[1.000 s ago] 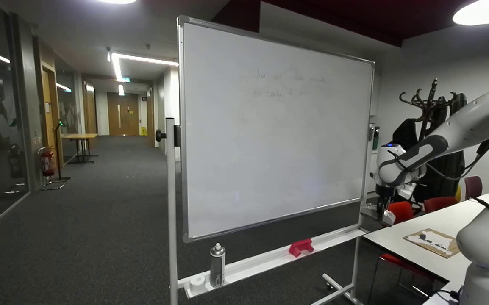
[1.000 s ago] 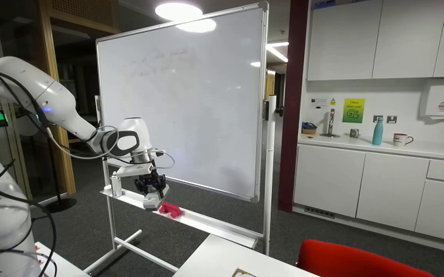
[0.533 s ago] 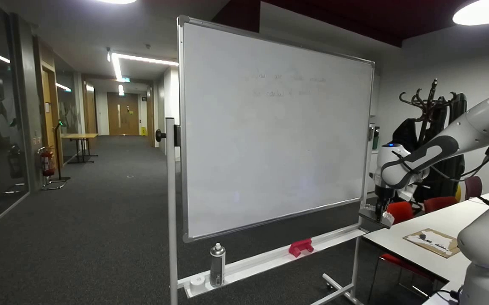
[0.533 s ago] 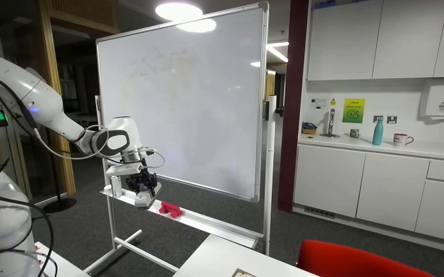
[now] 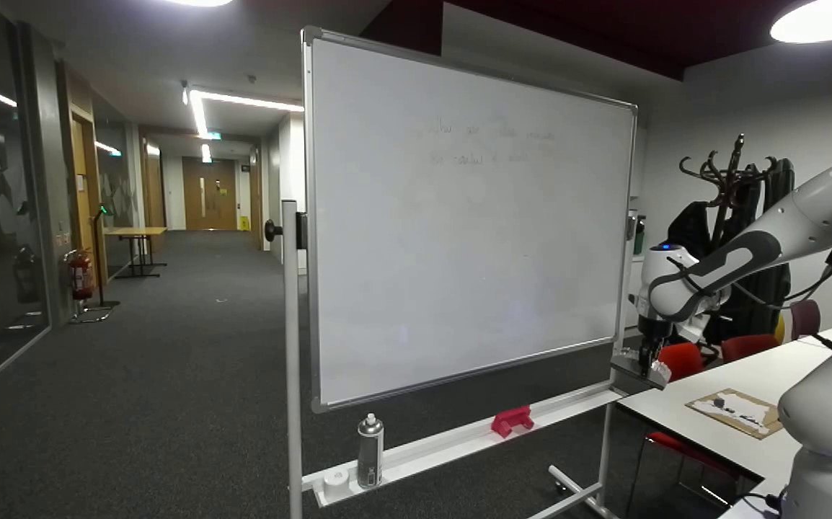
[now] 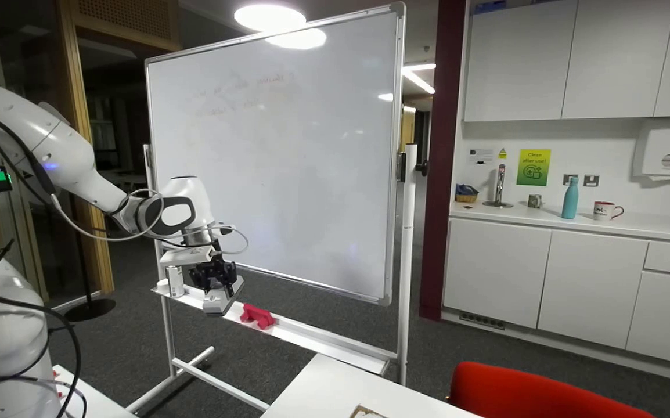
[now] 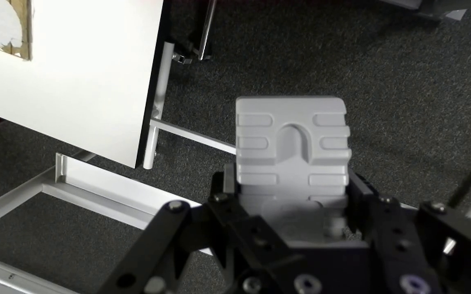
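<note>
Carpet [image 5: 171,404] underlay the whiteboard [image 6: 288,174]. Near it, half-spread jaws gripped a ribbed grey block [image 7: 292,179]; only the wrist view showed its arched recess [image 7: 293,143].

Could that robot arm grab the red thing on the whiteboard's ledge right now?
Probably not as it stands: the gripper is closed around a grey block. Nothing visible covers the red piece on the ledge, but whether it's within reach is hard to tell.

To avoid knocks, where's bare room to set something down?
White table, between whiteboard ledge and cardboard; ledge, between red piece and table. Crowded: the other end with spray can and roll; around the pincer gripping the grey block.
</note>
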{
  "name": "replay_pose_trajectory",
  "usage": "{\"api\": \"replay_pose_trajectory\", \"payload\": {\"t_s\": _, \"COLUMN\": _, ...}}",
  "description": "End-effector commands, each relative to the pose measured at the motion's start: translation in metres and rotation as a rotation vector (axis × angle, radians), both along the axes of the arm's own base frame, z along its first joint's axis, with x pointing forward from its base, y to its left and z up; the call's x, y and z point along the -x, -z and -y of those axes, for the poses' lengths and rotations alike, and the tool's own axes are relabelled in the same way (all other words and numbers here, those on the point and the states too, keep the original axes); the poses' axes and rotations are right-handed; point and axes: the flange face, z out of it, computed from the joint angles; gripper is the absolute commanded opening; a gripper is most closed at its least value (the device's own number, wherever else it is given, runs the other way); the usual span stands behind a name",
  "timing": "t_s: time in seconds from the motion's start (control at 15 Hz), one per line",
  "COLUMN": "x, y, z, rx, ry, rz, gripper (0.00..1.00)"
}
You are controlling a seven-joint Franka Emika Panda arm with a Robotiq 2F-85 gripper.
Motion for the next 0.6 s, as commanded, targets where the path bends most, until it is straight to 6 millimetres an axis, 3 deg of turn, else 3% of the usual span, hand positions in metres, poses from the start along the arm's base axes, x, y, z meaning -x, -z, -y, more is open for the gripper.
{"api": "replay_pose_trajectory", "payload": {"t_s": 0.0, "x": 0.0, "y": -0.001, "z": 0.0, "rx": 0.0, "ry": 0.0, "rz": -0.001, "gripper": 0.6}}
{"api": "replay_pose_trajectory", "payload": {"t_s": 0.27, "x": 0.0, "y": 0.0, "z": 0.0, "rx": 0.0, "ry": 0.0, "rz": -0.001, "gripper": 0.6}}
{"api": "replay_pose_trajectory", "payload": {"t_s": 0.33, "x": 0.0, "y": 0.0, "z": 0.0, "rx": 0.0, "ry": 0.0, "rz": -0.001, "gripper": 0.35}}
{"api": "replay_pose_trajectory", "payload": {"t_s": 0.53, "x": -0.009, "y": -0.004, "z": -0.013, "rx": 0.015, "ry": -0.036, "rz": 0.021, "gripper": 0.35}}
